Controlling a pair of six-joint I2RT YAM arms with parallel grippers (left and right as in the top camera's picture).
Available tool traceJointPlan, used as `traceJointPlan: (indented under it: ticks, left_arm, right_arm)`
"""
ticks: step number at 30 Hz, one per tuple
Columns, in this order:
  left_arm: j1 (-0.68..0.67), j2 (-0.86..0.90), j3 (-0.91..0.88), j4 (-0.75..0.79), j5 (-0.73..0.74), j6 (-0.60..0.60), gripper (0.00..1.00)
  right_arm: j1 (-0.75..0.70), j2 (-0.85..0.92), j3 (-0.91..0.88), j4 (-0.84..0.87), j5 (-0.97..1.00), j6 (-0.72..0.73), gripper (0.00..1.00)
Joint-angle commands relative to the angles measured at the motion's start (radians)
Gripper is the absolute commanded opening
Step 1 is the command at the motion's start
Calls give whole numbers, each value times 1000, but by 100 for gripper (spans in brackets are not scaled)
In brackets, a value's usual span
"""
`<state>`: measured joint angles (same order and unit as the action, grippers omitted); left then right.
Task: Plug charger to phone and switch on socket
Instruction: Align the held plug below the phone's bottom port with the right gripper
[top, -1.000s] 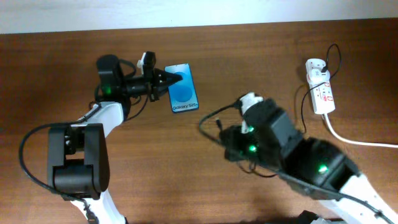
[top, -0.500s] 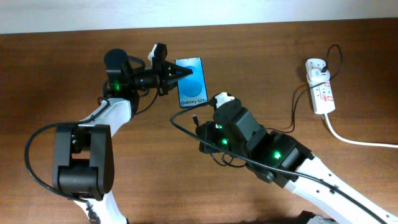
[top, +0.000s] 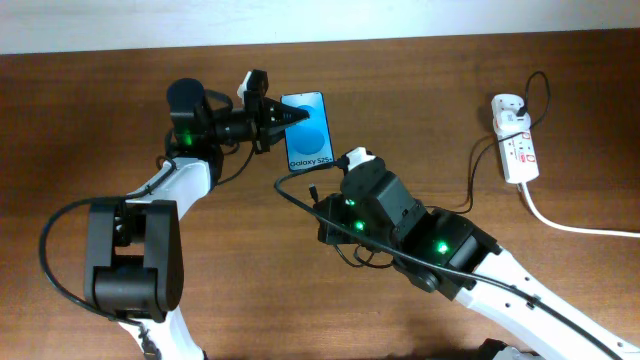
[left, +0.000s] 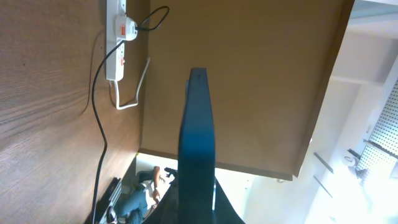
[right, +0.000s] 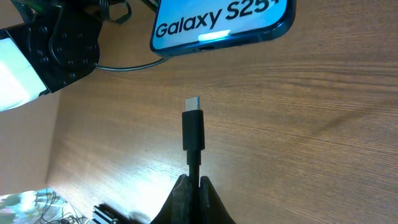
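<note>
The phone (top: 309, 133), blue screen up with its white text strip toward the right arm, is held off to the upper left of centre. My left gripper (top: 283, 117) is shut on its left long edge. In the left wrist view the phone (left: 198, 124) stands edge-on between the jaws of the left gripper (left: 198, 186). My right gripper (right: 193, 182) is shut on the charger (right: 193, 127). The charger's metal tip points at the phone's bottom edge (right: 217, 28), a short gap away. The right gripper (top: 320, 200) sits just below the phone. The socket (top: 515, 145) lies at the far right.
A thick white cord (top: 580, 228) runs right from the socket. The thin black charger cable (top: 478, 175) loops from the socket toward the right arm. The left arm's base (top: 125, 260) stands at the front left. The table's back edge (top: 400, 40) meets a pale wall.
Over the last second the left gripper carried the phone up and right. The right arm swung left with the charger to just below the phone. Both have barely moved since half a second ago.
</note>
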<state>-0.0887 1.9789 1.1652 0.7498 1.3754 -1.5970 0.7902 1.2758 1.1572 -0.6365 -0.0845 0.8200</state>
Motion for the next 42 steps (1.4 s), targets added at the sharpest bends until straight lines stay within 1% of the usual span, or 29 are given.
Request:
traceJointPlan:
  ticks: [1,31,32,34,37,38,40,42]
  left_arm:
    - [6,2,21,9,-11,20,0]
    - [6,2,21,9,-4,40,0]
    - [6,2,21,9,-3,39,0]
    - [13,2,21,9,-4,40,0]
    - [29,2,21,9,0,39,0]
    - [33,2,21,9,18,39,0]
    - [33,2,21,9,58,39,0]
    - [33,2,21,9,58,38,0]
  right_arm:
    - [7,1,-2,-17,-21,8,4]
    - [7,2,-2,-10,-9,9,4]
    - [7,2,-2,-10,-6,17,4]
    - [6,2,-2,-10,19,82,4]
    - [6,1,-2,-9,53,88,4]
    - [6,1,-2,-7,90,87,4]
    - [6,2,-2,32,96,87,4]
    - [7,2,-2,79,97,81,4]
